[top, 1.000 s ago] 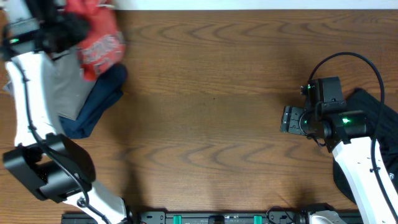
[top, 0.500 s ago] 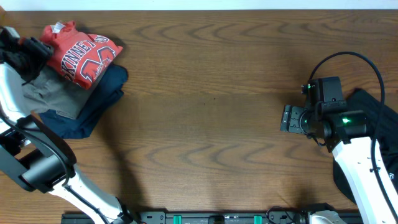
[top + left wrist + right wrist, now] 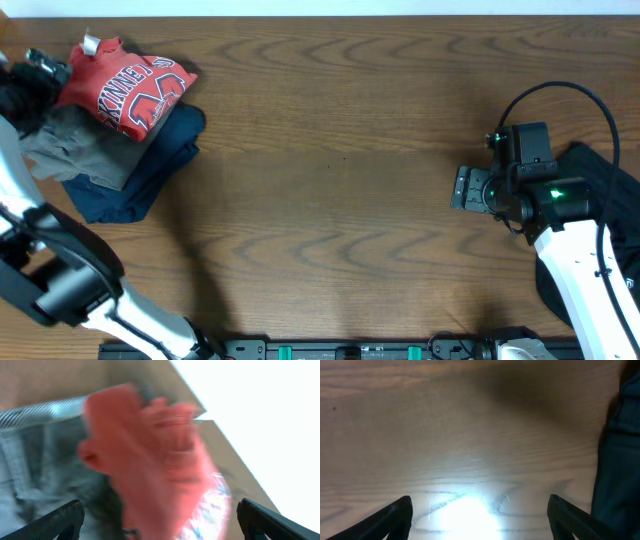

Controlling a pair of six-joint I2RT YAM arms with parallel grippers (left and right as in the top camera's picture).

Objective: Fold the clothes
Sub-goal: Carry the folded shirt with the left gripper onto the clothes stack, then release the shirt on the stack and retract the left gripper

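The coral-red T-shirt [image 3: 130,90] with white lettering lies folded on top of a pile at the far left of the table. Under it are a grey garment [image 3: 70,155] and a navy one [image 3: 150,170]. My left gripper [image 3: 40,78] hangs just left of the red shirt, open and holding nothing. Its wrist view is blurred: red shirt [image 3: 160,460], grey cloth [image 3: 35,465], gripper [image 3: 160,530] with both fingers wide apart. My right gripper [image 3: 462,190] stands open over bare wood [image 3: 470,435] at the right, gripper [image 3: 480,520] empty. A black garment [image 3: 612,200] lies beside it.
Dark cloth [image 3: 620,465] fills the right edge of the right wrist view. The wooden table [image 3: 340,150] stretches between the pile and the right arm. A black rail [image 3: 350,350] runs along the front edge.
My left gripper opened and let go of the red shirt, which now lies flat on the pile; the arm drew back to the left. The right arm stayed put.
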